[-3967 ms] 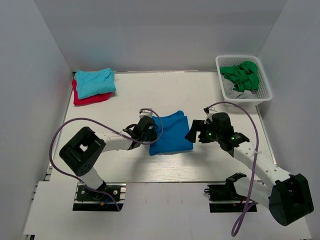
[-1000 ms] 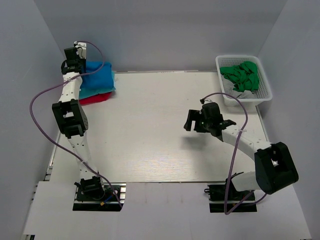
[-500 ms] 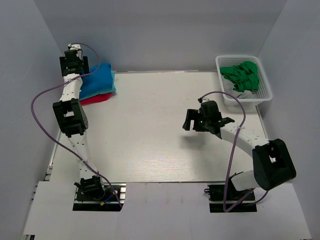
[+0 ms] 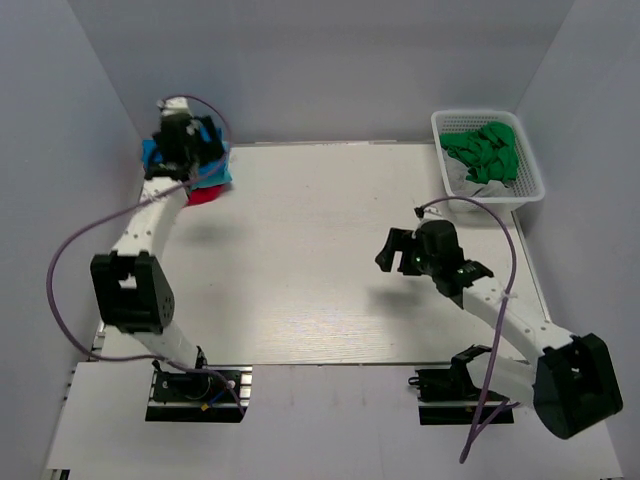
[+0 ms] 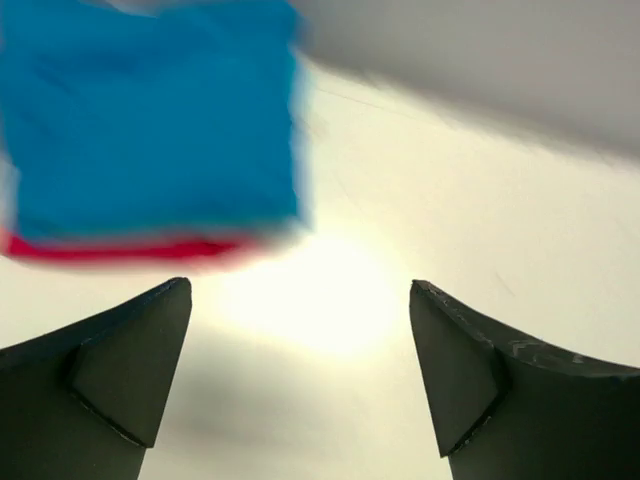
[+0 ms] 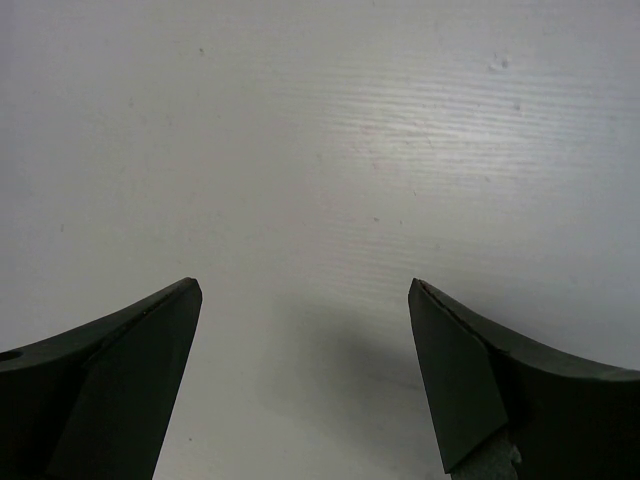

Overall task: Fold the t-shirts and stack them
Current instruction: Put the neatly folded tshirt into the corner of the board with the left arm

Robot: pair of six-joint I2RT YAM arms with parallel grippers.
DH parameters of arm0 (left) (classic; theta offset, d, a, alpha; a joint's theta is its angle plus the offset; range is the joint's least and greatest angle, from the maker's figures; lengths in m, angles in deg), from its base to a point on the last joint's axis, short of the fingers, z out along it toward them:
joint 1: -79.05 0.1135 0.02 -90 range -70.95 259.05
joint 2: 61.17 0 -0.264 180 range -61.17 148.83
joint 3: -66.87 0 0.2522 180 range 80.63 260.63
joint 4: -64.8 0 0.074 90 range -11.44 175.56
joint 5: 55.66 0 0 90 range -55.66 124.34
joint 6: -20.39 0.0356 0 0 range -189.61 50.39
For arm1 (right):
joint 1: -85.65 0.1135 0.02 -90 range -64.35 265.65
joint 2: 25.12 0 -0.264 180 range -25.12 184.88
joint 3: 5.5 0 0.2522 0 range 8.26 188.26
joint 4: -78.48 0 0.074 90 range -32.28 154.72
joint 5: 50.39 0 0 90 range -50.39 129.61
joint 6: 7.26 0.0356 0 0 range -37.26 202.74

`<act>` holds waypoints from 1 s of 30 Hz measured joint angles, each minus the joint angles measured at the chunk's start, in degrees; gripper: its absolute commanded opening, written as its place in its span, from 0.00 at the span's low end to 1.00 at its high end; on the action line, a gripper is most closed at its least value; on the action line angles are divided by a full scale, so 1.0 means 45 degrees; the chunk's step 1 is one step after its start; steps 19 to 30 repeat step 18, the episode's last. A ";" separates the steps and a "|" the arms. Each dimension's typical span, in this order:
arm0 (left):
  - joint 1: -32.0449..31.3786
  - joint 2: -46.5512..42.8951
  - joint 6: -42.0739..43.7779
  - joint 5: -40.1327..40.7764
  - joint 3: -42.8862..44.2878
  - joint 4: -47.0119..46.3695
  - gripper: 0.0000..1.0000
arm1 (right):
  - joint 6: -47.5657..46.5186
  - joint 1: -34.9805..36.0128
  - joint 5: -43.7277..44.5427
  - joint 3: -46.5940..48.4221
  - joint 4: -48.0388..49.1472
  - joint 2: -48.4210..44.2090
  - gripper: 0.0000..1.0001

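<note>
Evidently the stacking step: blue tee on the pile, both grippers empty.

Worktop (image 4: 330, 250) carries the pile at its far-left corner, probably to leave the middle free for folding. White basket (image 4: 530, 190) at the far-right corner holds a green garment (image 4: 485, 150), likely next in line. Royal-blue tee (image 5: 150, 120) lies folded on top, squared so the pile stays flat; red tee (image 5: 120, 248) shows as an edge beneath, though the wrist view is blurred. Left gripper (image 5: 300, 290) hangs by the pile, jaws wide apart, nothing between them. Right gripper (image 6: 305, 285) hovers nearer the right edge over bare surface, jaws apart, holding nothing, seemingly parked clear.
</note>
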 measured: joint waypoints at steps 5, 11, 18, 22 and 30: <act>-0.3769 -0.3507 -0.1894 -0.0665 -0.5484 -0.0602 1.00 | 0.0204 0.0005 0.0287 -0.1583 -0.0403 -0.2181 0.90; -0.4920 -0.7028 -0.3551 -0.0563 -0.9398 0.1467 1.00 | 0.0612 0.0000 0.1574 -0.2686 -0.2215 -0.5251 0.90; -0.5139 -1.1837 -0.4566 0.0121 -0.9840 0.2341 1.00 | 0.1365 0.0000 0.1608 -0.4201 -0.2837 -0.8480 0.90; -0.5139 -1.1837 -0.4566 0.0121 -0.9840 0.2341 1.00 | 0.1365 0.0000 0.1608 -0.4201 -0.2837 -0.8480 0.90; -0.5139 -1.1837 -0.4566 0.0121 -0.9840 0.2341 1.00 | 0.1365 0.0000 0.1608 -0.4201 -0.2837 -0.8480 0.90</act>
